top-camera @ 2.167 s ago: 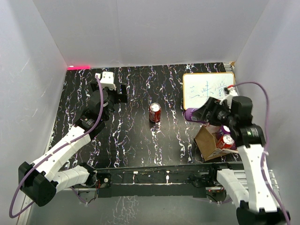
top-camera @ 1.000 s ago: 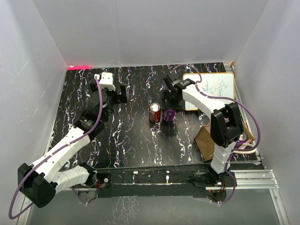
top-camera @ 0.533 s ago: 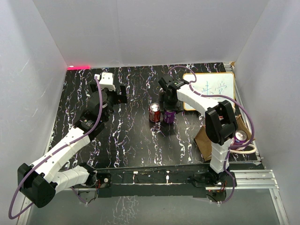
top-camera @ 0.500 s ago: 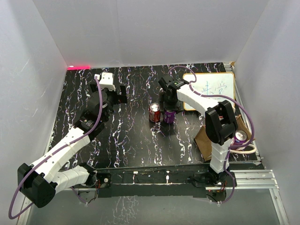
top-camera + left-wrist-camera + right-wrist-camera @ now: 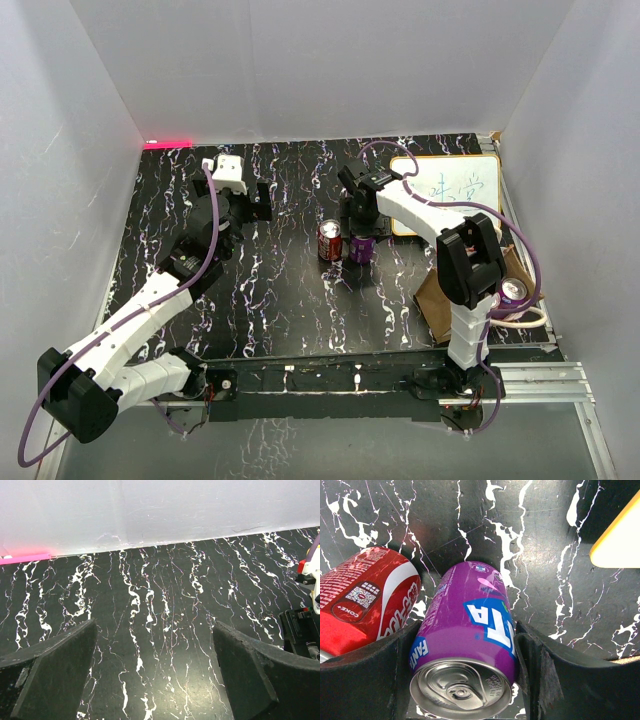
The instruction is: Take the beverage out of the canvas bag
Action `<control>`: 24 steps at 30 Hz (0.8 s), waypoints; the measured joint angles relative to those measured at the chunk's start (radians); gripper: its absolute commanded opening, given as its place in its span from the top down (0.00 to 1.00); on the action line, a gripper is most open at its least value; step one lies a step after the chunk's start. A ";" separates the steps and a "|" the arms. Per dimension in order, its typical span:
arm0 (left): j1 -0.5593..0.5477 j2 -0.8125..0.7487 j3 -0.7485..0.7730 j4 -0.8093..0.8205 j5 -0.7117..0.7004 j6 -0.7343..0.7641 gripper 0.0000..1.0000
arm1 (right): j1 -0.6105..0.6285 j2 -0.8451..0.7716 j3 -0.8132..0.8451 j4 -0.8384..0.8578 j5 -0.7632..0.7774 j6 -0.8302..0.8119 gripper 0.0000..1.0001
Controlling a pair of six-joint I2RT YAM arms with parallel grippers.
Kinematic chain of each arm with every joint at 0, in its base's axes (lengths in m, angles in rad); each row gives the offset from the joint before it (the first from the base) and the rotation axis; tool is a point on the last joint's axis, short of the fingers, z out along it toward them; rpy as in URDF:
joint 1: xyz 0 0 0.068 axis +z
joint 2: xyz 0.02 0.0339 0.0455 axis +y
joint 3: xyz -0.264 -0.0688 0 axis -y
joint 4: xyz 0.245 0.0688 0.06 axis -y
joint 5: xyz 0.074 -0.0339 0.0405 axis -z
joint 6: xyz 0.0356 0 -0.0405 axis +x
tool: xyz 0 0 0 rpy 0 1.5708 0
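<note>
Lower right of the overhead frame: tan canvas bag (image 5: 438,302), sitting on the black marbled table (image 5: 280,290) close beside the right arm's base. Pale loop handle (image 5: 520,321) trailing at its right. Top of a second purple can (image 5: 512,291) showing at the bag's right-hand side; cannot tell how deep in the bag.

Centre of the frame, well apart from the bag: purple Fanta can (image 5: 361,246) (image 5: 465,630), upright, out on the table. Clamped by the right gripper (image 5: 360,228) (image 5: 465,655), one black finger pressed on each side of the can, lid and pull tab facing the wrist camera. Just left of it, a red Coke can (image 5: 330,241) (image 5: 365,600), also upright, near enough that a gap cannot be made out.

Upper left: left gripper (image 5: 255,200) (image 5: 155,675) above bare table, fingers spread wide, nothing between them.

Upper right: white board (image 5: 455,190) (image 5: 620,535) with blue writing, flat on the table, beyond the cans.

Farthest back, along the foot of the wall at upper left: a pink strip (image 5: 167,143) (image 5: 25,557).
</note>
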 measured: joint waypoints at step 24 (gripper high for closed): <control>-0.001 0.000 0.000 0.000 -0.001 0.000 0.03 | 0.000 -0.011 0.021 -0.006 0.006 -0.022 0.18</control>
